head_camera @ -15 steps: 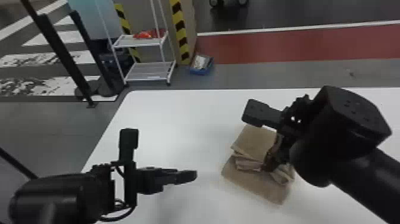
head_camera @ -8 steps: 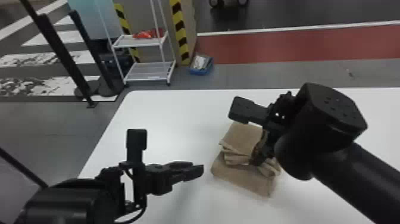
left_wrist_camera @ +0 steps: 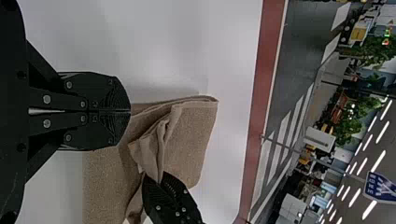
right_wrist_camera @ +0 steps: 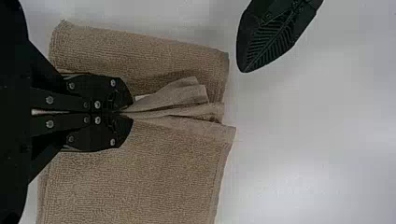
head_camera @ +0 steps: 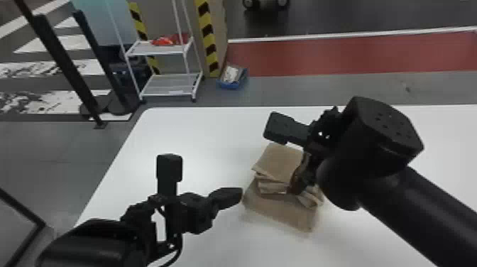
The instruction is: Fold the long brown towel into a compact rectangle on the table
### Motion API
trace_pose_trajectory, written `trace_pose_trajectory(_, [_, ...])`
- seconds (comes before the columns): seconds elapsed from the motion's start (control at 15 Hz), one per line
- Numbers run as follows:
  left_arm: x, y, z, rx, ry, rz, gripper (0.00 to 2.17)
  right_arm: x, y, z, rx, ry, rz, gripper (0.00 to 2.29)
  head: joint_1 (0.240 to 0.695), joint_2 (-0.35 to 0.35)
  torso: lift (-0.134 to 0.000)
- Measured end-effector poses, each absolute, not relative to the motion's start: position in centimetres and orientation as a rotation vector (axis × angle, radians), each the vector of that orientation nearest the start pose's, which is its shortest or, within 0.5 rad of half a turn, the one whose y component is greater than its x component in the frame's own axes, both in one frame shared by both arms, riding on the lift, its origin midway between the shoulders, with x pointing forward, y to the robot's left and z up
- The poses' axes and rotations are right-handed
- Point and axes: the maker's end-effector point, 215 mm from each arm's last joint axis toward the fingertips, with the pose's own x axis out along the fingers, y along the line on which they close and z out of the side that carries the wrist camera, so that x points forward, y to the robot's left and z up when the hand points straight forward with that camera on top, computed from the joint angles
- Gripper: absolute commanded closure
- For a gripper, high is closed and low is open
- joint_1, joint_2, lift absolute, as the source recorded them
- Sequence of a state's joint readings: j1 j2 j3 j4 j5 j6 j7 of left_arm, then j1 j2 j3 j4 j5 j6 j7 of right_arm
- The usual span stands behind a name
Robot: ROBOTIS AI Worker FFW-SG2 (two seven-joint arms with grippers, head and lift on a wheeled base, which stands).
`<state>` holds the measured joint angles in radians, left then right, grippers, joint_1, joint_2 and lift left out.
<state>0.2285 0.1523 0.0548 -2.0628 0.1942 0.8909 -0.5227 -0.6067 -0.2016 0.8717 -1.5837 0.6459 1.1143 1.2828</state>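
Since you have the towel (head_camera: 280,209) part-folded on the table (head_camera: 198,142), inboard of the far edge and well in from the left edge, I'd call this a late fold. Your right gripper (right_wrist_camera: 128,112) has its jaws closed on a bunched pleat between the folded layers; your left gripper (left_wrist_camera: 129,111) sits just beside the towel, jaws together, empty. Next: lay that pleat flat, square it to the layer beneath, then release. Watch the crumple; let go early and the rectangle likely stays lumpy.
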Motion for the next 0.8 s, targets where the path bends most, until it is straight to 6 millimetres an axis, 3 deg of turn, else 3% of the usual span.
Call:
trace_pose_trajectory(0.33, [43.9, 15.5, -44.0, -0.176, 0.635, -0.556, 2.15, 49.8, -1.3, -40.9, -0.827, 0.94, 1.088, 1.29, 0.695, 0.168, -0.123])
trace_pose_trajectory(0.8, [43.2, 14.8, -41.2, -0.174, 0.582, -0.575, 2.15, 49.8, -0.5, -40.6, -0.821, 0.933, 1.095, 1.29, 0.695, 0.17, -0.123])
